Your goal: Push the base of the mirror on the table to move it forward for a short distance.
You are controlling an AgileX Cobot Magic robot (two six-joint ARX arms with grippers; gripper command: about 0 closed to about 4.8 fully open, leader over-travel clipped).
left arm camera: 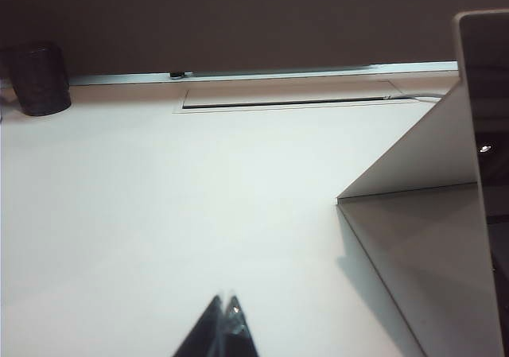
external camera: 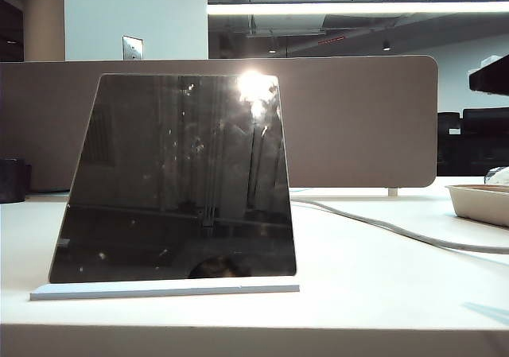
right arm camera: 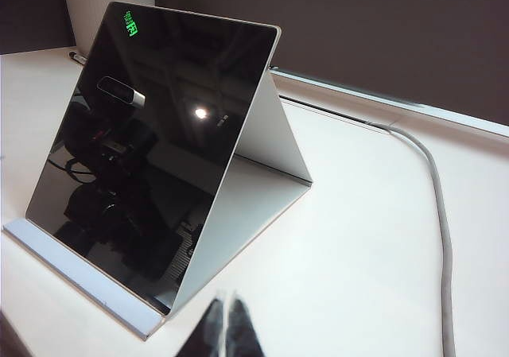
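The mirror (external camera: 179, 178) is a dark glossy tilted panel standing on the white table (external camera: 374, 277), left of centre. The base of the mirror (external camera: 165, 290) is a thin white plate along its front foot. The right wrist view shows the mirror (right arm camera: 151, 150), its base (right arm camera: 79, 276) and its white back support (right arm camera: 266, 146). My right gripper (right arm camera: 224, 303) hovers shut and empty high up, well to the right of the base. In the left wrist view, my left gripper (left arm camera: 227, 300) is shut and empty over bare table, off to the side of the back support (left arm camera: 421, 238). Only the right gripper shows in the exterior view, at the right edge.
A grey-white cable (external camera: 398, 231) runs across the table right of the mirror, also seen as the cable (right arm camera: 441, 214). A beige tray (external camera: 481, 202) sits far right and a dark cup (external camera: 12, 180) far left. A brown divider (external camera: 358, 118) backs the table.
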